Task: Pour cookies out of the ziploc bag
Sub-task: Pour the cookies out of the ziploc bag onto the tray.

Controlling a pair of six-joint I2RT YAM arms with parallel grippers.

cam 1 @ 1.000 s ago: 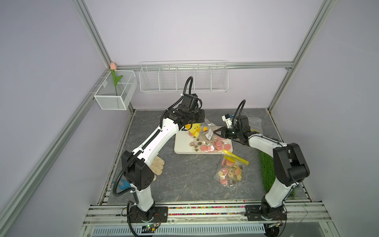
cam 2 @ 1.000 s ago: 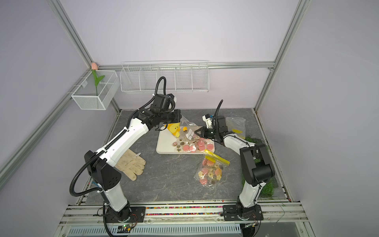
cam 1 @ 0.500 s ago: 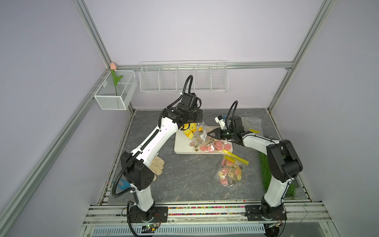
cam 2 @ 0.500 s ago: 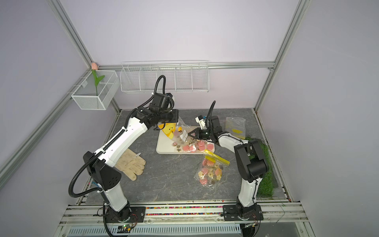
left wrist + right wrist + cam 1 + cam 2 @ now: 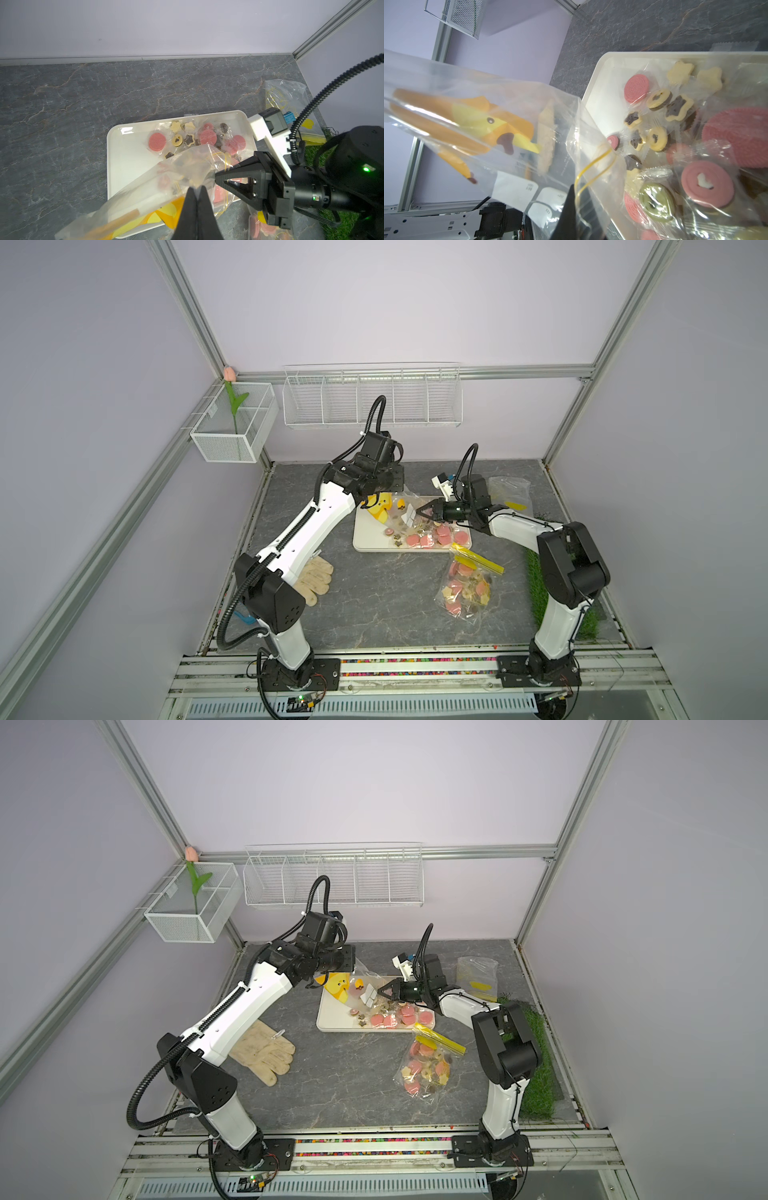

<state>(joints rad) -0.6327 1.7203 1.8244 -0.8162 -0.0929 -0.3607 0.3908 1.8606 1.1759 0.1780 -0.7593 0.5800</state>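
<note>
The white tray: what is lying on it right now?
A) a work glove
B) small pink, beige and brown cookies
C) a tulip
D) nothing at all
B: the cookies lie scattered on the white tray, some in clear wrappers, beside the clear bag held over it.

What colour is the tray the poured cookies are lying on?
The tray is plain white with no pattern. It shows best in the left wrist view.

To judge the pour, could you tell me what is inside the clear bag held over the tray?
White tags and an orange piece show on the bag; its duck print covers whatever lies behind it.
</note>
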